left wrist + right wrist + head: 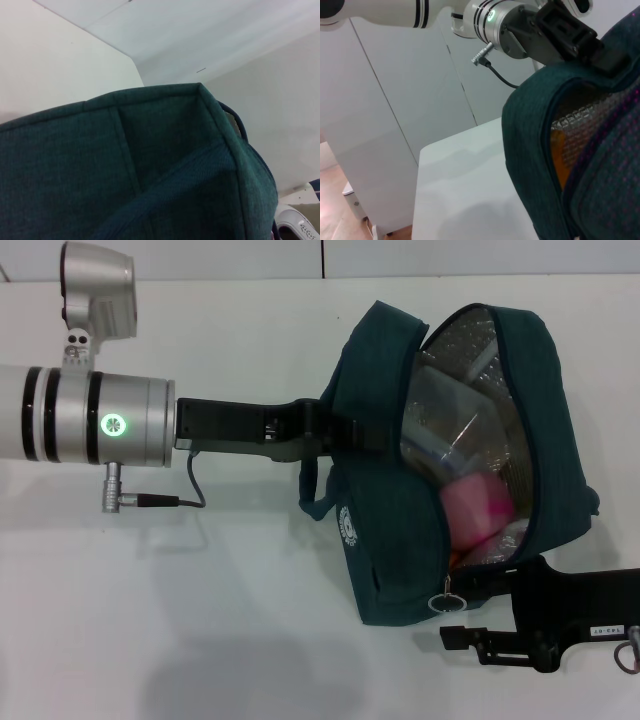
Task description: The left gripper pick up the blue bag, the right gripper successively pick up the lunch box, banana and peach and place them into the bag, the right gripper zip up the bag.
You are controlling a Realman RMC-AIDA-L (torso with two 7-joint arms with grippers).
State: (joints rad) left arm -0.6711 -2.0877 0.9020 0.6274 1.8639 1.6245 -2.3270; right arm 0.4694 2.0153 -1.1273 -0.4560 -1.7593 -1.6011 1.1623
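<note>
The blue bag (395,530) rests on the white table, its mouth open and its silver lining showing. My left gripper (325,432) reaches in from the left and is shut on the bag's top edge; it also shows as my left gripper (592,47) in the right wrist view. Inside lie the clear lunch box (450,425), the pink peach (475,505) and an orange strip of the banana (560,157). My right gripper (490,585) sits at the bag's lower right edge, beside the hanging zipper ring (451,601). The lower half of the left wrist view is filled by the bag's cloth (150,170).
The white table (200,620) lies under both arms, with its near corner (427,150) showing in the right wrist view. White wall panels (395,100) stand behind it. A white perforated object (297,227) is beyond the bag.
</note>
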